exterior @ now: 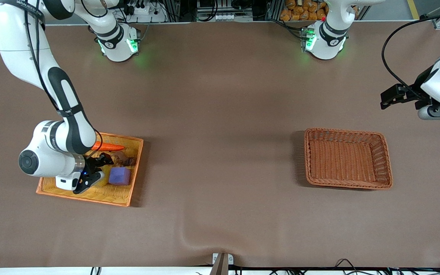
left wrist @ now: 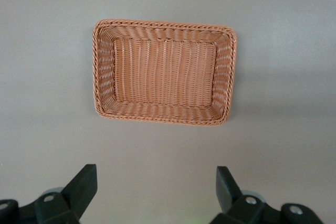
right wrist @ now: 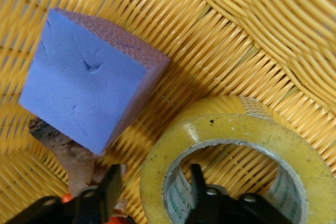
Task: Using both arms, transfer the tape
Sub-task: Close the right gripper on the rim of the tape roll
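The tape (right wrist: 236, 129), a translucent yellow ring, lies flat in the orange basket (exterior: 128, 194) beside a purple cube (right wrist: 89, 93). In the front view the right arm's wrist hides it. My right gripper (right wrist: 153, 184) is down in that basket, open, and straddles the roll's wall: one finger is inside the hole, the other outside with a small gap. It also shows in the front view (exterior: 90, 177). My left gripper (left wrist: 156, 182) is open and empty, up in the air toward the left arm's end of the table (exterior: 386, 101), and waits.
A brown wicker basket (exterior: 386, 160) stands empty toward the left arm's end, also in the left wrist view (left wrist: 164, 24). In the orange basket lie the purple cube (exterior: 120, 176), an orange carrot (exterior: 109, 147) and a brown lump (exterior: 126, 160).
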